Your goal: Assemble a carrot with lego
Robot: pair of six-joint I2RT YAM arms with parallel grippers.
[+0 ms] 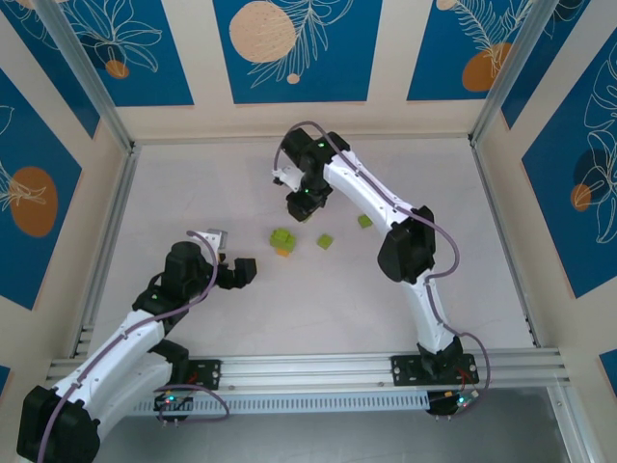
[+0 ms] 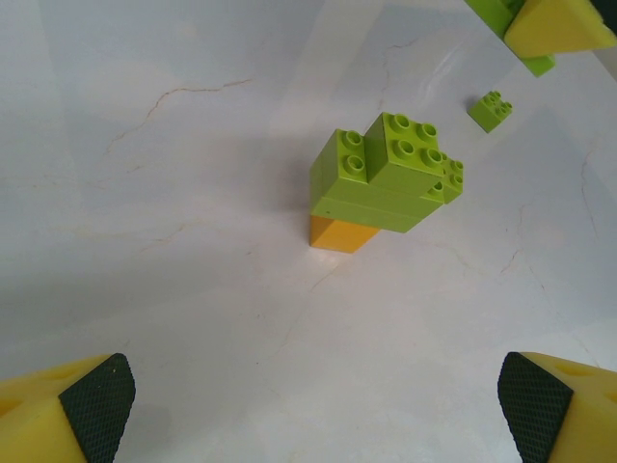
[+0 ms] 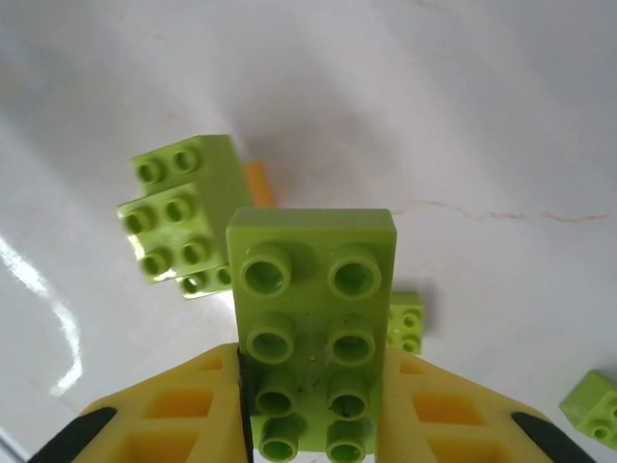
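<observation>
Lime-green brick [image 3: 313,318] pinched in the right gripper [image 3: 313,400], near the carrot [image 3: 183,217]; left gripper [image 2: 318,410] gapes wide, empty, facing the carrot

Likely a lab: aluminium rails [image 1: 308,366], panels [image 1: 333,68].

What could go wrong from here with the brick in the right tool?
1. The right tool pinches the long green brick at one end only; pressing may pivot it.
2. The half-built carrot rests on one orange brick, and the open left tool is apart from it; it may tip or slide.
</observation>
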